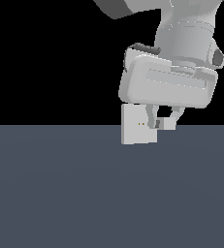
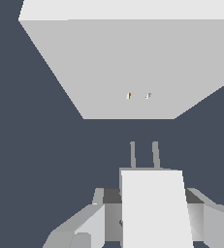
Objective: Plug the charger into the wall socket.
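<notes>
1. In the exterior view, the wall socket point(image 1: 138, 125) stands upright on the dark grey floor point(image 1: 60, 193), a flat white square plate with two tiny yellowish holes point(image 1: 140, 124) near its middle. The big pale gripper point(image 1: 165, 122) hangs just above it and toward the exterior view's right of it, its two short fingers point(image 1: 151, 116) reaching down. Between them sits the charger point(image 1: 168, 123), a small white block, just beside the socket's edge on the exterior view's right. From this angle I cannot tell whether block and plate touch.

2. In the wrist view, the charger point(image 2: 154, 208) is clamped between the gripper's point(image 2: 152, 218) fingers point(image 2: 84, 225), which press in on both its sides, so the jaws are closed only as far as the block's width. Two thin grey prongs point(image 2: 143, 155) stick out of its far face toward the wall socket point(image 2: 133, 68). The prong tips stop short of the plate, with a strip of dark floor point(image 2: 36, 145) showing between them. The socket's two small holes point(image 2: 137, 96) lie nearly in line with the prongs.
</notes>
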Available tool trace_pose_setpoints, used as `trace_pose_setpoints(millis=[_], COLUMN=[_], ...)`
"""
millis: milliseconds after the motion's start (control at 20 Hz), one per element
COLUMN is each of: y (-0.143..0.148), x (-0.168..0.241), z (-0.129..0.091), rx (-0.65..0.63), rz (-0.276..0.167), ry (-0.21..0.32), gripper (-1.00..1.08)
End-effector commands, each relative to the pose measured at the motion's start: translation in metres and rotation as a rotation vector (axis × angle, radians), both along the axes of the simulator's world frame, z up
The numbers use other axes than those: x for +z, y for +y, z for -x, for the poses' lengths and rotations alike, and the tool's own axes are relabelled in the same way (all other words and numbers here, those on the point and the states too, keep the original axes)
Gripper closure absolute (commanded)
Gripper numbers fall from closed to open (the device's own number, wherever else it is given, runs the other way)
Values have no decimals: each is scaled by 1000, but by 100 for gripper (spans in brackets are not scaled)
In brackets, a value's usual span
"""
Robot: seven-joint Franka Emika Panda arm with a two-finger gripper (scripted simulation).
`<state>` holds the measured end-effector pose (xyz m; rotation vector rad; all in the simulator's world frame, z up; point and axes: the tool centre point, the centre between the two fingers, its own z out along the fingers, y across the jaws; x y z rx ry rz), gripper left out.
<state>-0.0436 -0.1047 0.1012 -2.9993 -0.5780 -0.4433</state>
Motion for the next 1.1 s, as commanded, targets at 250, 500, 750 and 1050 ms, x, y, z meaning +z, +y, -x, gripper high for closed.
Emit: trace_pose_setpoints(millis=[250, 500, 750, 1050], y=[1, 3, 10, 18], x=[-1, -1, -1, -1], z=[1, -5, -22, -41], rx=[3, 2, 3, 3], rz=[0, 1, 1, 2], ry=[1, 2, 2, 2], gripper=[108, 108, 108, 108])
